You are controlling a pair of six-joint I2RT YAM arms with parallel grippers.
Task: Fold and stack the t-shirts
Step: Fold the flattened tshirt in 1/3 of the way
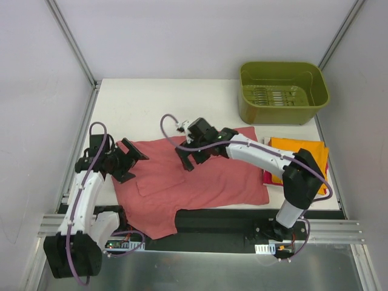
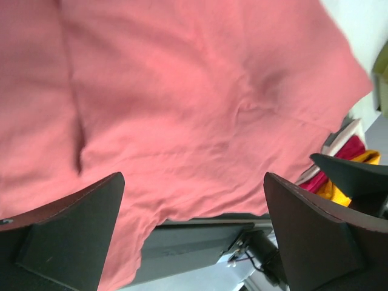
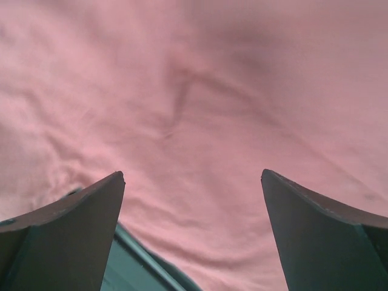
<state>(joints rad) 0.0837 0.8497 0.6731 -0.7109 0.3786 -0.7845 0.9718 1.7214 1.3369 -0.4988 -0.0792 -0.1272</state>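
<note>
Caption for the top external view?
Left hand and right hand open over the spread salmon t-shirt; folded orange shirt on pink shirt alongside.

salmon t-shirt (image 1: 200,176): spread out | orange t-shirt (image 1: 300,151): folded, atop magenta t-shirt (image 1: 265,177)

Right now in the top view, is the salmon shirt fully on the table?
No: the near-left corner of the salmon shirt hangs past the front edge of the table, over the black frame.

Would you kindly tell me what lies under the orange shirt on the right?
A magenta-pink shirt peeks out at its left side, with a white folded cloth beneath that. The orange shirt and the right arm cover the rest, so anything more beneath is hidden.
</note>
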